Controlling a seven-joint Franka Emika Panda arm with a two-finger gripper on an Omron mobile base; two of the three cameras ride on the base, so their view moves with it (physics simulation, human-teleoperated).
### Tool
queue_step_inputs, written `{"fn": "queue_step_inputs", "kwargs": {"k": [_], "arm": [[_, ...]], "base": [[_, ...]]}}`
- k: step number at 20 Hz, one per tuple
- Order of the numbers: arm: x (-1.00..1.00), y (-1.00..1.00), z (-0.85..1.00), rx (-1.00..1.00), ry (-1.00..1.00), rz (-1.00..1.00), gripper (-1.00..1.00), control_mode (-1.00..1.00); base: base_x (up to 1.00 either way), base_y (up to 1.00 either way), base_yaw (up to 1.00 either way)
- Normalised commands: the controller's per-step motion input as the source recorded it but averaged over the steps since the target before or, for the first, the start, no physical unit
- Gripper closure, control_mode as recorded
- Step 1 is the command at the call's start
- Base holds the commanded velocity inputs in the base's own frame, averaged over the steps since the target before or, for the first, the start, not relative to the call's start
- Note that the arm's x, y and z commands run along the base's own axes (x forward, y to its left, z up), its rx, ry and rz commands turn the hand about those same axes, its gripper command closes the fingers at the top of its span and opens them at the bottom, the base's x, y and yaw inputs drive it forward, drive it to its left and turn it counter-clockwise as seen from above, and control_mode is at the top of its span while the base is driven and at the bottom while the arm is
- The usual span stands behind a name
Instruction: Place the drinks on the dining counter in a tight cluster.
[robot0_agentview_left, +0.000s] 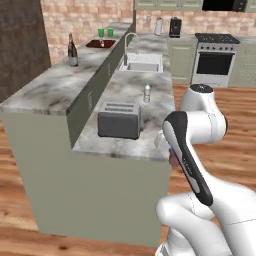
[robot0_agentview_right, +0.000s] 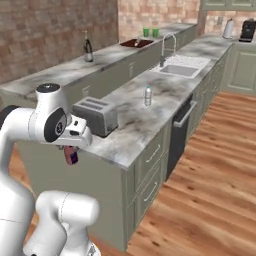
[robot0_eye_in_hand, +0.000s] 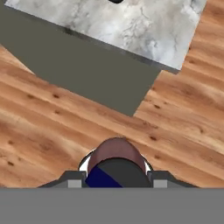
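My gripper is shut on the short maroon bottle, its fingers on either side of it. The bottle hangs over the wooden floor, just off the near end of the lower marble worktop. The right base view shows the maroon bottle under my hand, below worktop height. A tall dark wine bottle stands on the raised dining counter. A small clear water bottle stands on the lower worktop.
A grey toaster sits near the worktop's near end. Beyond it is the sink with its tap. A red tray with green cups lies at the dining counter's far end. The stove stands at the back.
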Motion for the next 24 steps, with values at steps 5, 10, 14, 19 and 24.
{"fn": "queue_step_inputs", "kwargs": {"k": [5,10,14,19,24], "arm": [[0.00,0.00,0.00,0.00,0.00,0.00,1.00,1.00],[0.00,0.00,0.00,0.00,0.00,0.00,1.00,1.00],[0.00,0.00,0.00,0.00,0.00,0.00,1.00,1.00],[0.00,0.00,0.00,0.00,0.00,0.00,1.00,1.00],[0.00,0.00,0.00,0.00,0.00,0.00,1.00,1.00]], "base": [[-0.27,1.00,-0.37],[-0.22,1.00,-0.38],[-0.18,1.00,-0.39],[-0.21,1.00,-0.39],[-0.22,1.00,-0.40]]}}
